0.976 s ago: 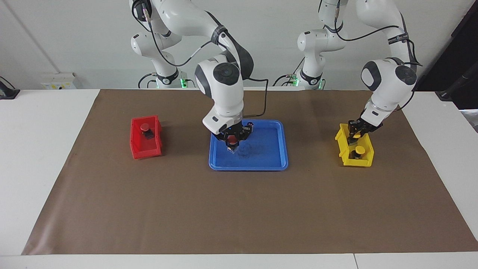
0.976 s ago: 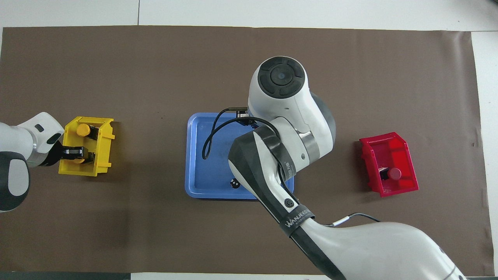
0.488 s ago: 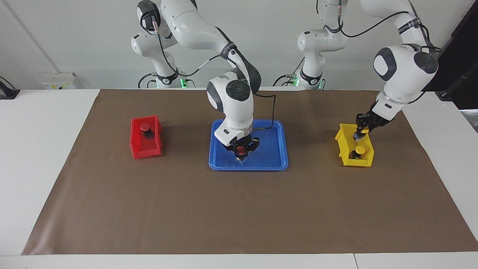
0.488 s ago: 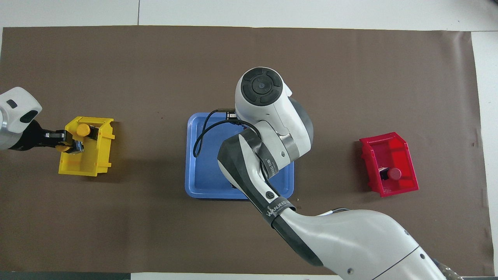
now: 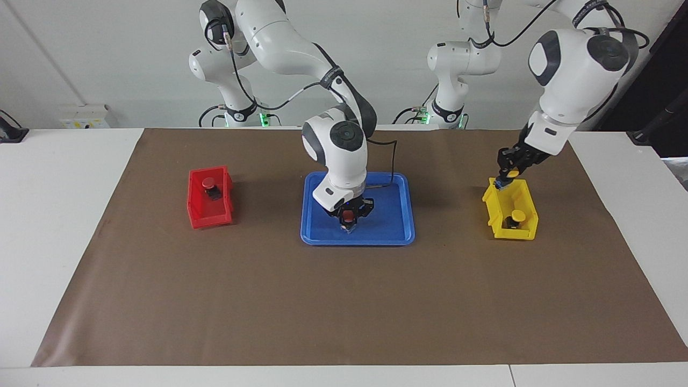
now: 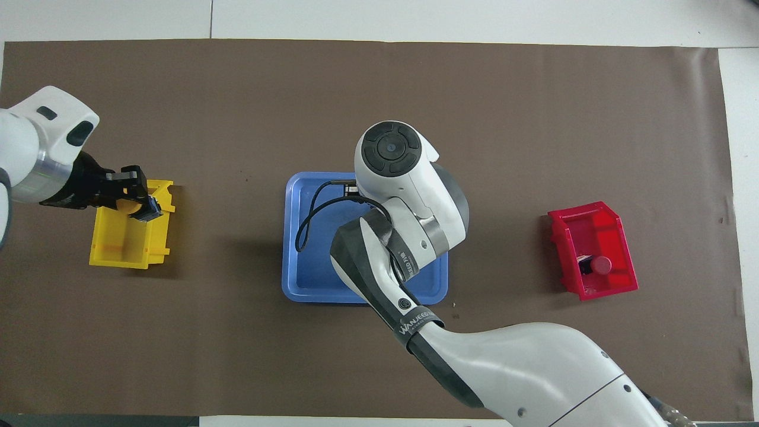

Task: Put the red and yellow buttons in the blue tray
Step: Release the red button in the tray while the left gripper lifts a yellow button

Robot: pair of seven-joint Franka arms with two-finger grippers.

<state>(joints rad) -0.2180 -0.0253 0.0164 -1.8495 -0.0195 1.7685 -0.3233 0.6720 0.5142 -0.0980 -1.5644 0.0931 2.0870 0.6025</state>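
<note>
The blue tray [image 5: 388,228] lies mid-table. My right gripper [image 5: 348,219] is low inside it, shut on a red button [image 5: 349,215] whose base is close to the tray floor; in the overhead view my own arm hides both. My left gripper [image 5: 506,176] hangs over the end of the yellow bin [image 5: 493,207] farther from the robots, shut on a yellow button [image 5: 511,173]. A second yellow button [image 5: 517,216] sits in that bin. Another red button [image 5: 208,185] rests in the red bin [image 5: 210,216].
A brown mat [image 5: 344,301] covers the table. The red bin stands toward the right arm's end, the yellow bin toward the left arm's end, each a hand's width or more from the tray. A black cable [image 6: 308,216] loops over the tray.
My left gripper has risen out of the yellow bin with a yellow button. My right gripper has carried the red button a little way over the tray and come lower.
</note>
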